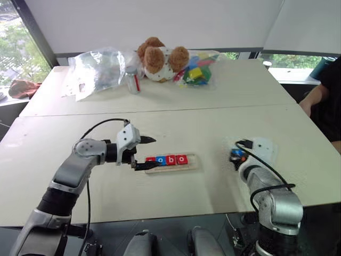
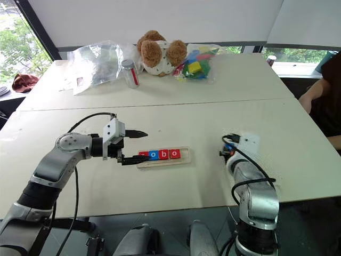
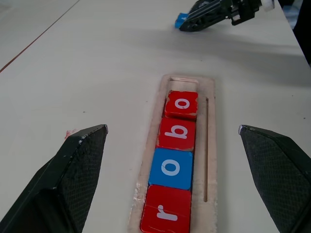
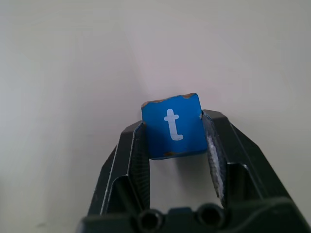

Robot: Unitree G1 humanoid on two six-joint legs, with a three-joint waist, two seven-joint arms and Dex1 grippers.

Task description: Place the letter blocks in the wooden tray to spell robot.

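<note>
Right wrist view: right claw point(image 4: 172, 133) pinches blue t block point(image 4: 173, 126) | left claw point(image 3: 172, 160) wide open, holding nothing | wooden tray point(image 3: 210, 97) has one free spot at its end

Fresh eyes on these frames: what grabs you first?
The wooden tray in the middle of the table, already holding four letter blocks reading r, o, b, o, with the open left gripper straddling its near end. Then the right gripper, off to the tray's right, shut on the blue t block. A teddy bear sits at the far edge.
</note>
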